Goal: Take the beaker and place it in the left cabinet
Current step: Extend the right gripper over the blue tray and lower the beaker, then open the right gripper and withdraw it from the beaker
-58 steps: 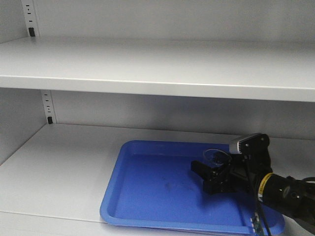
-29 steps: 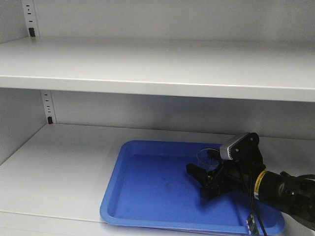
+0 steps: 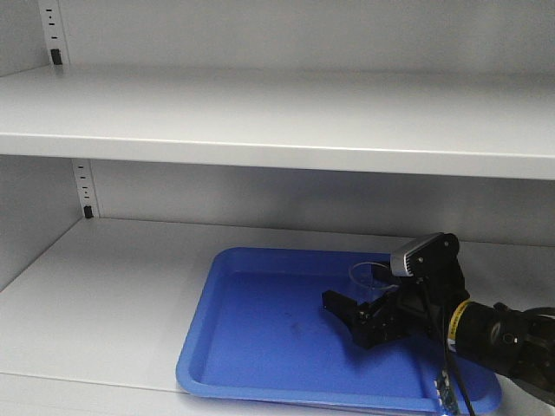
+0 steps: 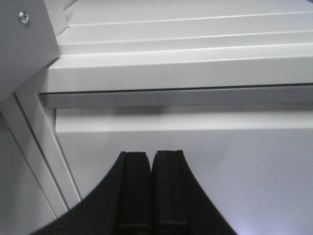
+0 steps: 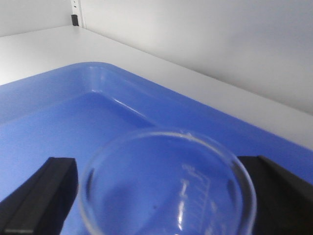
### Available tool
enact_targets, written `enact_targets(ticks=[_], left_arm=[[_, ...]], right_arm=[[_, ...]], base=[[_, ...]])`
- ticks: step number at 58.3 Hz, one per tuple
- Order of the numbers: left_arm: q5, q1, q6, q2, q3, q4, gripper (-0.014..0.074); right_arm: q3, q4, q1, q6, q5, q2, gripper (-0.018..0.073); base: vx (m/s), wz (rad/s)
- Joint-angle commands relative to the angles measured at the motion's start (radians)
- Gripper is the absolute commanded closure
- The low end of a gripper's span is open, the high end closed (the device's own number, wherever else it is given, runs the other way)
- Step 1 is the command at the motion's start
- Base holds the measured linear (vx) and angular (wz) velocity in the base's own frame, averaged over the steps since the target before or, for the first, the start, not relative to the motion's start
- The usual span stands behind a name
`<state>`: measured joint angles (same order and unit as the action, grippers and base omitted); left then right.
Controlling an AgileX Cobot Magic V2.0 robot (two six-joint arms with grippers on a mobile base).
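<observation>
The beaker (image 3: 368, 276) is a small clear glass cylinder with faint white marks, standing on a blue tray (image 3: 251, 347). My right gripper (image 3: 358, 305) is open around it. In the right wrist view the beaker (image 5: 168, 191) fills the space between the two black fingers (image 5: 41, 196), with its rim toward the camera. The tray stands on the lower shelf (image 3: 104, 295) of the pale grey left cabinet. My left gripper (image 4: 151, 155) is shut with nothing in it and faces the cabinet's frame (image 4: 171, 73).
An upper shelf (image 3: 277, 117) runs across above the tray. Slotted rails (image 3: 84, 186) run up the back left corner. The tray's raised rim (image 5: 105, 73) lies ahead of the beaker, with the cabinet's back wall (image 5: 195, 34) behind it.
My right gripper has let go of the beaker, which stays in about the same place on the tray. The left gripper's earlier state is not shown.
</observation>
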<state>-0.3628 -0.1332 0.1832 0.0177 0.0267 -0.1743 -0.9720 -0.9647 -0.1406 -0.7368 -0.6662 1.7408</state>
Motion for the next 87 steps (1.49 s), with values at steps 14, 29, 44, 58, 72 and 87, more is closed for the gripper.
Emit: enact_targets(ticks=[14, 29, 44, 58, 72, 87], left_arm=[[0.075, 0.001, 0.004, 0.011, -0.012, 0.000, 0.0593], [0.075, 0.001, 0.004, 0.011, -0.012, 0.000, 0.0593], [0.075, 0.001, 0.004, 0.011, -0.012, 0.000, 0.0593], [0.075, 0.001, 0.004, 0.011, -0.012, 0.000, 0.0593], [0.075, 0.001, 0.004, 0.011, -0.012, 0.000, 0.0593], [0.075, 0.001, 0.004, 0.011, -0.012, 0.000, 0.0593]], right_arm=[[-0.032, -0.113, 0.000, -0.062, 0.026, -0.047, -0.0095], [-0.032, -0.068, 0.003, -0.049, 0.027, -0.101, -0.0088], [-0.032, -0.015, 0.003, -0.039, 0.022, -0.137, -0.0078], [-0.032, -0.016, 0.003, -0.040, 0.033, -0.195, -0.0060], [-0.028, -0.020, 0.002, -0.092, 0.225, -0.281, 0.0143], [-0.018, -0.069, 0.002, -0.245, 0.400, -0.374, 0.0571]], base=[[0.00, 0.00], [0.00, 0.00], [0.00, 0.00], [0.00, 0.00], [0.00, 0.00], [0.00, 0.00]])
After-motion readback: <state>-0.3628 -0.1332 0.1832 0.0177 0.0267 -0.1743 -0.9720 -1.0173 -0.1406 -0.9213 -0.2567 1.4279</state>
